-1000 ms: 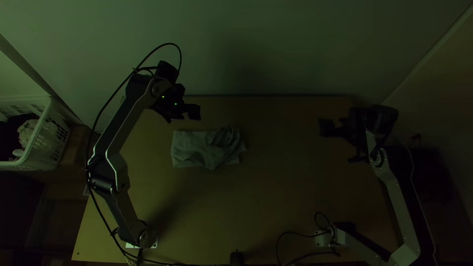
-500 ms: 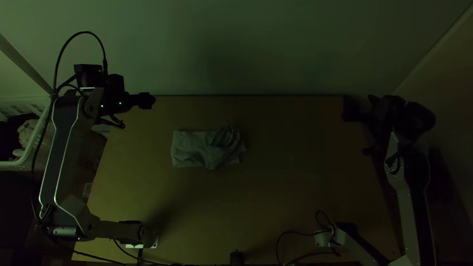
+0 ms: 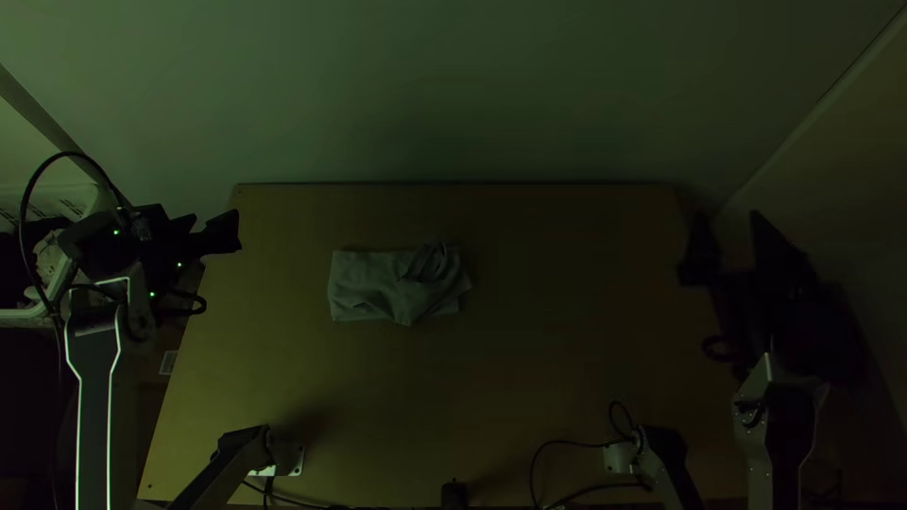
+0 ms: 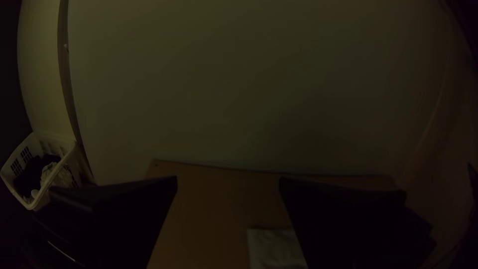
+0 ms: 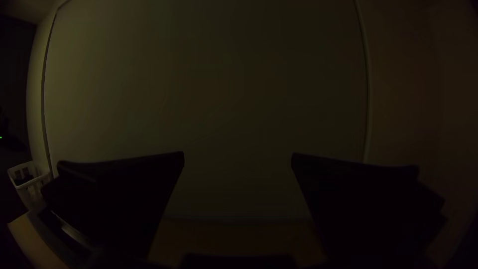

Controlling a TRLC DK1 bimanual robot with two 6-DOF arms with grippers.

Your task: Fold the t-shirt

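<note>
The grey-green t-shirt [image 3: 383,283] lies on the table left of its middle, as a compact folded rectangle with a rumpled, bunched right part. My left gripper [image 3: 210,227] is beyond the table's left edge, well away from the cloth. In the left wrist view the left gripper [image 4: 228,182] is open with nothing between its fingers, and part of the t-shirt [image 4: 274,246] shows beside one finger. My right gripper [image 3: 727,241] is past the table's right edge. The right wrist view has the right gripper [image 5: 238,157] open and empty, facing the wall.
A white laundry basket [image 4: 35,199] with dark and light cloth inside stands off the table's left side. The wooden table [image 3: 548,378] backs onto a pale wall. Black cables and a small dark object [image 3: 453,494] are at the table's near edge.
The left arm has swung left, away from above the table near the t-shirt. The right arm has shifted outward to the right and its gripper has turned. The t-shirt lies unchanged.
</note>
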